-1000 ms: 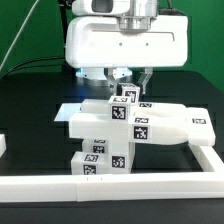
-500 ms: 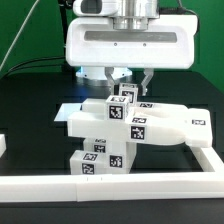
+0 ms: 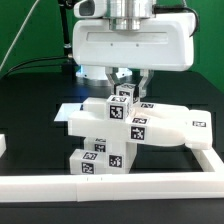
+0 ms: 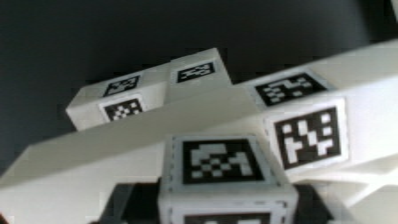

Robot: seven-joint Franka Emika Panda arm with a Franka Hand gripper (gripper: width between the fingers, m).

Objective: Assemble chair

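Observation:
The chair is a stack of chunky white tagged blocks. A wide slab point(image 3: 135, 125) lies across lower blocks point(image 3: 100, 157) in the middle of the exterior view. A small white tagged block point(image 3: 125, 98) stands on top of the slab. My gripper point(image 3: 127, 88) hangs straight above, with its fingers on either side of this block. In the wrist view my gripper point(image 4: 222, 208) has dark fingers point(image 4: 137, 205) pressed against both sides of the small block point(image 4: 222, 165). The slab point(image 4: 107, 150) and more tagged blocks point(image 4: 151, 90) lie below it.
Long plain white border rails run along the front point(image 3: 110, 186) and the exterior view's right point(image 3: 213, 150). A rail end point(image 3: 3, 146) shows at the left edge. A thin flat white piece point(image 3: 68, 109) lies behind the stack. The table is black, with a green backdrop behind it.
My gripper has stayed in the same place. The small block stays between the fingers and the stack has turned slightly.

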